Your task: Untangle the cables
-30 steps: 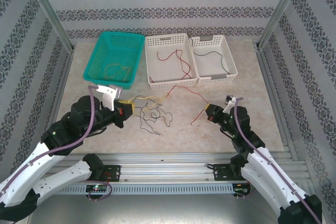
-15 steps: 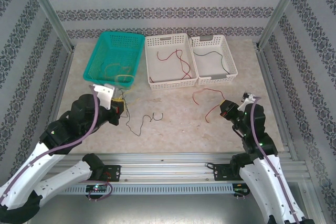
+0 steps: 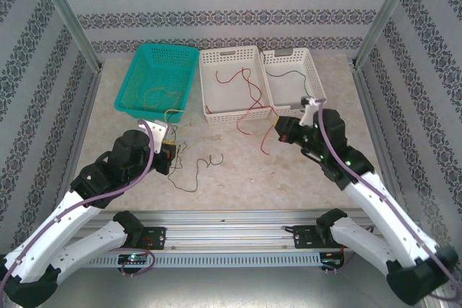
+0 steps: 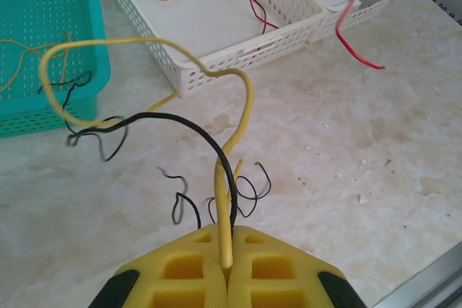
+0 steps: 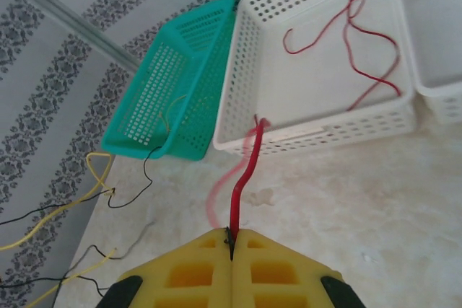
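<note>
Yellow cable [image 4: 247,106] and a black cable [image 4: 180,122] run up from the tightly closed left gripper [image 4: 227,247] at lower centre; the right gripper [image 5: 232,239], also closed, pinches a red cable [image 5: 245,171] curving up to the white basket [image 5: 325,131]

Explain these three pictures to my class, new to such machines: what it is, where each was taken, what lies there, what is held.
Two white robot arms stand at a marbled table. One picture looks down from above; the other two come from cameras on the wrists. The left gripper is shut on a thin yellow wire, with a thin black wire beside it. The right gripper is shut on a thin red wire. Behind stand a teal plastic basket and two white plastic baskets, with wires inside.
</note>
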You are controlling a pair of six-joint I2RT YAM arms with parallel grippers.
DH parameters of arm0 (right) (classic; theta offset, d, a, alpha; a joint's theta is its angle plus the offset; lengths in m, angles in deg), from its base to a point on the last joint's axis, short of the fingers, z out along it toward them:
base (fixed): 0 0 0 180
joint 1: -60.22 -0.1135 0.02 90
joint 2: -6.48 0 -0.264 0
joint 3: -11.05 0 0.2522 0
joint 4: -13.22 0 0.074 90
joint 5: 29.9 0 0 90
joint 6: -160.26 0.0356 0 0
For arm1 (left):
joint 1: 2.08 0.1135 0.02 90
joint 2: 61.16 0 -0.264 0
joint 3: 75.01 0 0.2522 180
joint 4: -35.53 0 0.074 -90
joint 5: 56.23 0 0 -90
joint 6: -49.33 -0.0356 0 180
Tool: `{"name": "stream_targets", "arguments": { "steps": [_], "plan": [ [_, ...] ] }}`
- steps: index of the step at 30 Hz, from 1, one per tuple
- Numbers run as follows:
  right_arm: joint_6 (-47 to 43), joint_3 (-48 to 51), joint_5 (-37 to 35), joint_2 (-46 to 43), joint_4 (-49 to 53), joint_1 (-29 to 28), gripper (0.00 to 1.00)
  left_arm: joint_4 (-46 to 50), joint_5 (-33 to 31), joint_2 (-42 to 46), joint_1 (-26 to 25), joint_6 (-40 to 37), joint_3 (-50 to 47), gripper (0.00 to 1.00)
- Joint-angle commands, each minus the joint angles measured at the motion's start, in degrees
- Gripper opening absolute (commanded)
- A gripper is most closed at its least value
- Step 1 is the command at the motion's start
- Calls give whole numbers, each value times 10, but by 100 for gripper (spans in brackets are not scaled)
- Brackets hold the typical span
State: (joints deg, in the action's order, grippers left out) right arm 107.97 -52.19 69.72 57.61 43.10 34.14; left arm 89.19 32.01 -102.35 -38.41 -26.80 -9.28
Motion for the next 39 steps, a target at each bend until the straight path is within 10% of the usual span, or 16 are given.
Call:
{"name": "stream_targets", "arguments": {
  "steps": [1,16,39],
  "plan": [
    [-47,-69,-20,68,-37,-15,0,-19,-12,-4,5,-12,-3,0],
    [-115,-452,3,491,26,20,0,-25,-41,10,6,-15,-19,0],
    [-177,-762,-10,794,180,35,0,-27,-43,1,6,-16,-22,0]
  ]
}}
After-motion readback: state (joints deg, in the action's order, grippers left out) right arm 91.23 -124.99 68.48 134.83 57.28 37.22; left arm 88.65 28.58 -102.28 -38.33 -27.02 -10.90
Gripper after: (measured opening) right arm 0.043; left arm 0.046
